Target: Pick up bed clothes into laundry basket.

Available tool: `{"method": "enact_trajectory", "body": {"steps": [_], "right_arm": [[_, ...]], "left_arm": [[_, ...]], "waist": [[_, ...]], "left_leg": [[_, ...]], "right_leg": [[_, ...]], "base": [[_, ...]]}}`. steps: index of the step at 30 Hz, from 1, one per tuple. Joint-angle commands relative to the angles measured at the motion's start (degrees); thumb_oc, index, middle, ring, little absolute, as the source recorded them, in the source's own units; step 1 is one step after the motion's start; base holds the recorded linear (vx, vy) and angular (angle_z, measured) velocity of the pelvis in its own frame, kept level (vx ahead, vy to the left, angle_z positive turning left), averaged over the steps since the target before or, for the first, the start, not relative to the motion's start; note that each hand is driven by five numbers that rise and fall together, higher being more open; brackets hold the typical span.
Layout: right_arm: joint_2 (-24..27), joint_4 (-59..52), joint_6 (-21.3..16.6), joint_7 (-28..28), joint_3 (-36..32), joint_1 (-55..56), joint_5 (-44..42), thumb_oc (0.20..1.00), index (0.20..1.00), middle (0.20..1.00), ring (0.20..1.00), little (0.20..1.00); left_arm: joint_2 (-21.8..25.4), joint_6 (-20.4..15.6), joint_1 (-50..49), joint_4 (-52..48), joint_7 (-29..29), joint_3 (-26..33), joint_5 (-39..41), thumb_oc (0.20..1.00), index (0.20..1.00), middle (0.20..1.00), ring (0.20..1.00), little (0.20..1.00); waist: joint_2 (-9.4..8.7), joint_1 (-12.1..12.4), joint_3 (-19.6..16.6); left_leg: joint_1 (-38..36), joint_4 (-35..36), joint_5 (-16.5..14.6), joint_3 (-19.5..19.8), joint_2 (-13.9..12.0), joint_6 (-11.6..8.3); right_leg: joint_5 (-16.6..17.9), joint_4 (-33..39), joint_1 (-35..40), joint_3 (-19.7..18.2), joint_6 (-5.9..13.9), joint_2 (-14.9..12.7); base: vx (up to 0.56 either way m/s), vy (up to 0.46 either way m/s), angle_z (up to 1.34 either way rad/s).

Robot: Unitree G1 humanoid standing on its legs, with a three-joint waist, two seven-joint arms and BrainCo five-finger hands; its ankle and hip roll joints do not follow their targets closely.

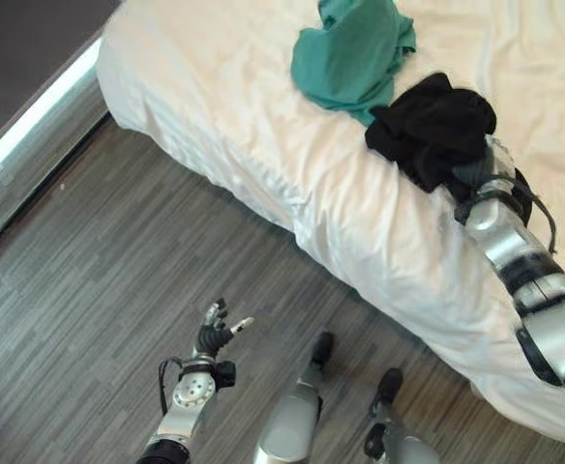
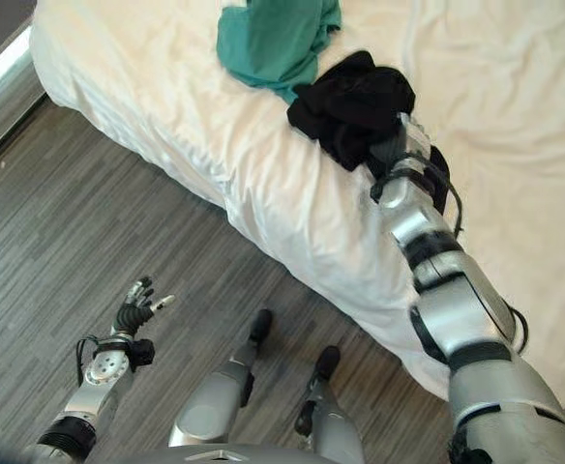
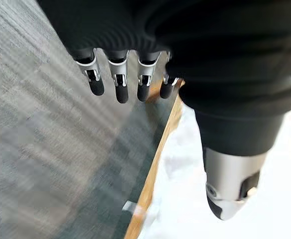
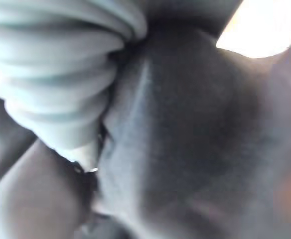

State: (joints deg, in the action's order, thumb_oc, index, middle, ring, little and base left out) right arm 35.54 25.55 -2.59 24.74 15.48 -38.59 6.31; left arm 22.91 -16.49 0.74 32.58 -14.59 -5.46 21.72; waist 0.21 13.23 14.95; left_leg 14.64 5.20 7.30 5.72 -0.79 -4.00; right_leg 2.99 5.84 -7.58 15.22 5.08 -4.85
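Currently the black garment (image 1: 430, 126) lies on the bed (image 1: 244, 116), touching the teal garment (image 1: 352, 53); the right hand (image 1: 471, 172) is buried in it, so its finger state cannot be told. The left hand (image 1: 217, 331) is held with relaxed fingers over the floor (image 1: 89, 271). If only a loose fold is caught, the garment may be dropped during lifting, or the teal garment may be dragged along.

A crumpled black garment (image 1: 432, 126) lies bunched on the white bed (image 1: 263, 126), covering the right hand's (image 1: 476, 172) fingers; a rumpled teal garment (image 1: 352, 53) lies just beyond it, edges touching

White bed (image 1: 263, 145) on grey wood-grain floor (image 1: 89, 271)
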Motion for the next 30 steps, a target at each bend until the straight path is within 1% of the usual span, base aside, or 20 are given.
{"method": "enact_trajectory", "body": {"steps": [1,2,6,7,8,9,11,13,16,17,19,20,21,22,23,24,25,26,28,30], "right_arm": [[3.6,-1.75,-5.37,0.02,-3.29,9.87,-0.8,0.2,0.2,0.2,0.2,0.2],[5.67,-5.16,-6.33,-1.76,-12.98,23.95,-2.68,0.2,0.2,0.2,0.2,0.2],[5.65,1.62,-8.41,-4.81,-24.14,33.49,-14.45,0.2,0.2,0.2,0.2,0.2],[7.85,5.87,-8.69,-5.8,-28.3,34.7,-19.29,0.2,0.2,0.2,0.2,0.2],[8.38,8.02,-8.27,-6.28,-30.32,35.65,-20.05,0.2,0.2,0.2,0.2,0.2],[8.4,8.04,-8.28,-6.3,-30.36,35.65,-20.06,0.2,0.2,0.2,0.2,0.2],[12.29,9.84,-8.48,-6.48,-39.75,40.5,-23.48,0.2,0.2,0.2,0.2,0.2],[13.71,11.15,-9.06,-5.52,-43.54,43.5,-23.77,0.2,0.2,0.2,0.2,0.2],[16.9,16.46,-8.61,-4.58,-48.28,45.88,-23.77,0.2,0.2,0.2,0.2,0.2],[16.88,16.45,-8.62,-4.59,-48.35,45.94,-23.77,0.2,0.2,0.2,0.2,0.2],[17.05,22.36,-6.79,-4.49,-48.99,47.0,-21.72,0.2,0.2,0.2,0.2,0.2],[16.98,22.44,-6.82,-4.49,-49.08,47.03,-21.71,0.2,0.2,0.2,0.2,0.2],[16.35,27.57,-5.19,-4.67,-46.48,46.05,-19.47,0.2,0.2,0.2,0.2,0.2],[15.93,29.77,-4.83,-4.49,-45.0,44.86,-19.08,0.2,0.2,0.2,0.2,0.2],[15.9,29.8,-4.85,-4.49,-45.0,44.83,-19.08,0.2,0.2,0.2,0.2,0.2],[14.07,32.71,-5.05,-4.93,-43.44,43.68,-20.43,0.2,0.2,0.2,0.2,0.2],[12.91,35.09,-5.13,-5.31,-42.02,42.91,-21.53,0.2,0.2,0.2,0.2,0.2],[12.85,35.38,-5.27,-5.34,-42.0,42.69,-21.62,0.2,0.2,0.2,0.2,0.2],[7.21,41.22,-4.82,-4.74,-36.36,40.33,-21.55,0.2,0.2,0.2,0.2,0.2],[3.8,44.36,-3.41,-5.44,-32.14,38.54,-20.47,0.2,0.2,0.2,0.2,0.2]], "left_arm": [[2.83,-1.58,-0.11,-1.04,-3.39,2.32,-2.87,1.0,1.0,1.0,1.0,1.0],[6.24,-1.97,-0.81,-2.7,-5.24,7.96,-4.44,1.0,1.0,1.0,1.0,1.0],[13.2,-1.32,1.72,-5.24,-6.2,12.12,-7.16,1.0,1.0,1.0,1.0,1.0],[16.39,-1.52,3.89,-8.2,-7.32,14.32,-8.42,1.0,1.0,1.0,1.0,1.0],[17.64,-1.52,3.69,-9.58,-8.03,15.73,-10.18,1.0,1.0,1.0,1.0,1.0],[17.62,-1.48,3.71,-9.63,-8.04,15.74,-10.21,1.0,1.0,1.0,1.0,1.0],[21.93,1.52,4.18,-13.98,-12.12,20.12,-18.81,1.0,1.0,1.0,1.0,1.0],[24.93,4.28,5.45,-11.02,-14.85,21.14,-25.69,1.0,1.0,1.0,1.0,1.0],[29.75,7.71,14.86,-3.16,-17.64,16.66,-30.59,1.0,1.0,1.0,1.0,1.0],[29.75,7.7,14.96,-3.11,-17.66,16.57,-30.59,1.0,1.0,1.0,1.0,1.0],[31.36,10.53,22.29,3.62,-19.36,11.32,-34.7,1.0,1.0,1.0,1.0,1.0],[31.41,10.46,22.66,3.86,-19.42,10.97,-34.68,1.0,1.0,1.0,1.0,1.0],[32.89,11.63,25.33,6.28,-20.01,8.62,-35.68,1.0,1.0,1.0,1.0,1.0],[34.0,11.65,27.6,7.24,-20.11,7.15,-36.0,1.0,1.0,1.0,1.0,1.0],[34.04,11.63,27.72,7.31,-20.12,7.06,-35.99,1.0,1.0,1.0,1.0,1.0],[35.25,11.03,31.68,8.48,-19.94,4.33,-35.57,1.0,1.0,1.0,1.0,1.0],[34.78,10.74,34.25,9.74,-19.29,2.12,-34.64,1.0,1.0,1.0,1.0,1.0],[34.91,10.64,34.89,10.12,-19.33,1.64,-34.54,1.0,1.0,1.0,1.0,1.0],[34.39,11.18,36.35,12.9,-19.29,0.09,-33.87,1.0,1.0,1.0,1.0,1.0],[33.36,10.75,39.38,15.42,-18.37,-2.66,-33.48,1.0,1.0,1.0,1.0,1.0]], "waist": [[-2.02,-2.32,-3.16],[-2.16,-4.93,-4.56],[-2.38,-8.05,-5.37],[-2.81,-8.45,-4.45],[-3.03,-8.97,-4.51],[-3.04,-8.97,-4.67],[-3.75,-10.97,-6.79],[-3.3,-12.2,-9.1],[-1.48,-14.72,-11.52],[-1.49,-14.69,-11.5],[-1.36,-16.98,-12.77],[-1.57,-16.7,-12.89],[-1.7,-16.44,-12.78],[-1.39,-15.86,-12.0],[-1.45,-15.79,-12.01],[-0.58,-16.46,-11.05],[-0.36,-17.61,-10.43],[-0.42,-17.35,-10.45],[0.2,-15.66,-9.57],[-0.14,-16.0,-9.76]], "left_leg": [[-3.9,-0.2,-3.01,-6.21,-3.01,-2.45],[-7.76,-0.2,-4.21,-6.79,-3.13,-2.03],[-8.85,-7.11,-2.08,-7.65,-3.49,-3.45],[-3.34,-18.28,2.25,-5.54,-2.67,-7.16],[-2.19,-19.93,1.82,-5.52,-3.0,-7.61],[-1.94,-19.84,2.06,-5.53,-2.97,-7.56],[-4.17,-12.13,-1.28,-7.8,-8.76,-5.7],[-7.55,-2.7,0.92,-7.03,-13.31,-5.85],[-7.75,-0.2,0.08,-5.07,-14.49,-6.86],[-7.76,-0.2,0.08,-5.05,-14.48,-6.86],[-11.11,-0.2,-2.68,-7.15,-10.52,-5.31],[-11.28,-0.2,-3.14,-7.38,-10.41,-5.33],[-12.81,-0.2,-4.41,-9.88,-8.78,-3.86],[-13.73,-0.2,-4.7,-11.56,-8.4,-3.24],[-13.7,-0.2,-4.68,-11.62,-8.37,-3.22],[-13.97,-0.2,-5.49,-12.89,-7.5,-2.25],[-14.13,-0.2,-5.35,-12.63,-6.54,-1.51],[-13.87,-0.2,-5.18,-12.78,-6.71,-1.57],[-13.62,-0.2,-5.5,-15.38,-5.28,-0.89],[-14.46,-0.2,-6.4,-15.59,-4.82,-0.68]], "right_leg": [[-2.31,-0.84,6.9,-1.89,3.83,-3.11],[-2.86,-0.84,9.42,-2.52,3.58,-3.0],[-3.38,-0.84,12.43,-3.14,2.77,-3.16],[-3.09,-0.84,13.09,-3.71,2.51,-3.8],[-3.61,-0.84,12.91,-4.66,2.67,-3.91],[-3.44,-0.84,12.62,-4.67,2.68,-3.94],[-3.1,-0.84,12.02,-7.38,4.49,-5.55],[-3.52,-0.84,12.76,-9.88,6.27,-6.21],[-3.76,-0.84,14.76,-11.29,7.67,-8.16],[-3.77,-0.84,14.79,-11.27,7.68,-8.17],[3.4,-2.9,15.3,-11.58,9.15,-13.12],[3.18,-2.74,15.4,-11.7,9.23,-13.29],[10.14,-5.79,13.1,-10.26,9.92,-15.96],[12.32,-7.85,11.88,-7.55,9.86,-17.37],[12.35,-7.84,11.81,-7.62,9.87,-17.4],[8.8,-12.5,10.53,-5.06,8.51,-15.11],[5.86,-14.93,8.68,-7.6,7.4,-10.54],[5.74,-15.45,8.05,-7.85,7.24,-10.4],[1.95,-14.11,8.31,1.46,7.25,-9.66],[1.01,-11.31,9.51,1.19,6.81,-8.91]], "base": [[0.07,0.009,0.08],[0.08,0.018,-0.06],[0.02,0.01,-0.13],[-0.12,0.034,-0.19],[-0.12,0.034,-0.21],[0.01,0.136,-0.38],[0.21,0.254,-0.54],[0.36,0.327,-0.61],[0.25,0.355,-0.76],[0.31,0.476,-0.41],[0.26,0.477,-0.23],[0.16,0.35,-0.4],[0.16,0.376,-0.46],[0.13,0.377,-0.8],[0.09,0.378,-1.2],[0.08,0.381,-1.16],[0.07,0.374,-0.61],[0.06,0.388,-0.19],[0.07,0.315,-0.22],[0.12,0.101,-0.73]]}}
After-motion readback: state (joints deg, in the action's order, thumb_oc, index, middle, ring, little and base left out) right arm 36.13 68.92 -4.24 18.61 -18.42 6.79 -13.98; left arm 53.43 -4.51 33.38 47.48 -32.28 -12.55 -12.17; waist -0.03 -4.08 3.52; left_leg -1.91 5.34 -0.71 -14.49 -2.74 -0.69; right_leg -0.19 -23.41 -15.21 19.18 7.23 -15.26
